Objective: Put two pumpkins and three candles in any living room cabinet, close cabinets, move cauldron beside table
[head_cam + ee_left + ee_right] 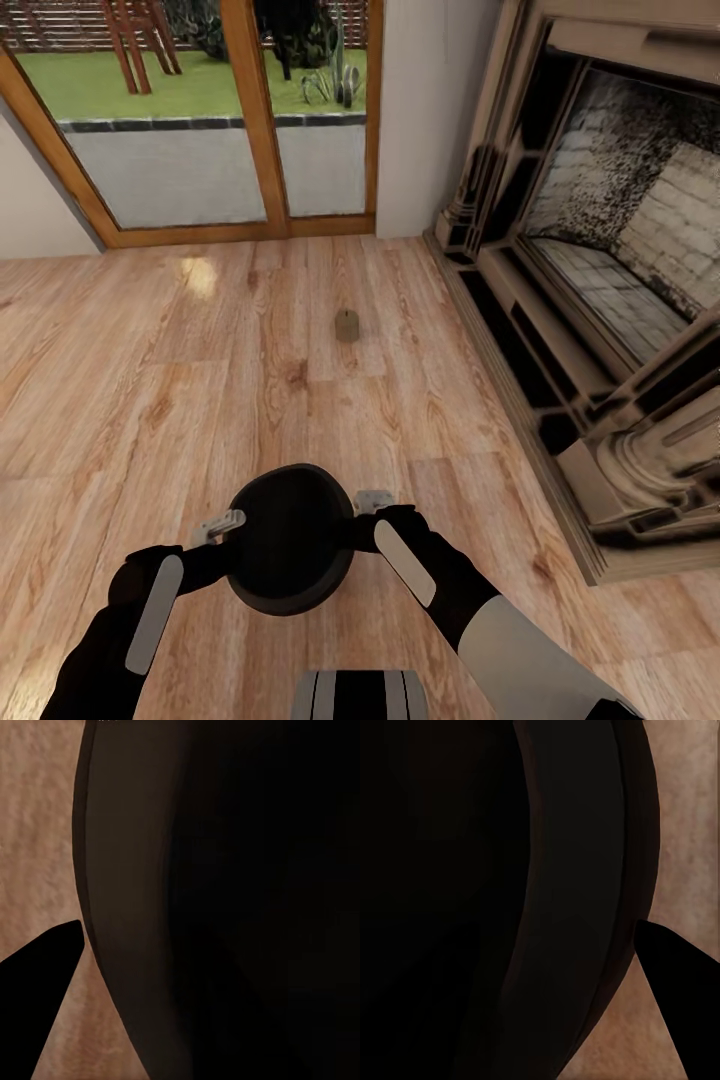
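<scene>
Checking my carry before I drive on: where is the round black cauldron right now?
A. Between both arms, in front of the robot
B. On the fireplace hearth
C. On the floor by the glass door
A: the round black cauldron sits between the left gripper and right gripper, one on each side, above the wooden floor.

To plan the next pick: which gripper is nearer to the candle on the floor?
Right, slightly. The candle stands ahead; the right gripper and left gripper flank the cauldron, the right closer.

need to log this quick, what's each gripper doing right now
Left gripper: against the cauldron's left side; grip cannot be told.
Right gripper: against its right side; grip cannot be told.
</scene>
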Controlling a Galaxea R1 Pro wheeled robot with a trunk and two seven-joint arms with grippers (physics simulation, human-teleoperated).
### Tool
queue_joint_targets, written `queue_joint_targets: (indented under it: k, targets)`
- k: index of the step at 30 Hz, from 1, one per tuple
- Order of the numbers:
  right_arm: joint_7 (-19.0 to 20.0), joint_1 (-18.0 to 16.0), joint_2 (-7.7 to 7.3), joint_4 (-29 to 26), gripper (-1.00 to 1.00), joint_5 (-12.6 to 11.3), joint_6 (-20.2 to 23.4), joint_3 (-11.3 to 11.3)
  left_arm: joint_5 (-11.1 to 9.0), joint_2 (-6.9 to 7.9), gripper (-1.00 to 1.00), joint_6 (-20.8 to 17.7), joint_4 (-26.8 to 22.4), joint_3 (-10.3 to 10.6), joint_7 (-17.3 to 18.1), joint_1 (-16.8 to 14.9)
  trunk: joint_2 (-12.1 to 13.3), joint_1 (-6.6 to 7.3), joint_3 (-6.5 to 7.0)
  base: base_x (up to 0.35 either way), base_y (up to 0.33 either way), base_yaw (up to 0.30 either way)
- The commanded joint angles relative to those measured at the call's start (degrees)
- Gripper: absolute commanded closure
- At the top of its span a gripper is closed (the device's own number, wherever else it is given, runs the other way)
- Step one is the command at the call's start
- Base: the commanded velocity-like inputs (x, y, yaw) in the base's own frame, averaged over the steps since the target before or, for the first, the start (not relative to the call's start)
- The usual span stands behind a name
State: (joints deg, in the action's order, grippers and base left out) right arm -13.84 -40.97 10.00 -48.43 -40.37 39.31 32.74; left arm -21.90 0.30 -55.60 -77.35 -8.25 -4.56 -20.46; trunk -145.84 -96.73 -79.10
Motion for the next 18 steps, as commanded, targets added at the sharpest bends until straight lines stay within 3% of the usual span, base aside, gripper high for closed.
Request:
queue_joint_targets:
  k: [1,18]
  targets:
    - [-0.5,-0.1,0.00,0.0,1.00,-0.7,0.2,0.0,2.0,0.06,1.00,-0.4,-0.2,-0.4,-0.7,0.0,0.0,0.04,0.19,0.000,0.000,0.000]
    - [-0.4,0.0,0.00,-0.3,1.00,-0.7,0.2,-0.2,1.5,0.12,1.00,-0.5,-1.0,-0.4,-0.7,0.0,0.2,0.47,3.95,0.000,0.000,0.000]
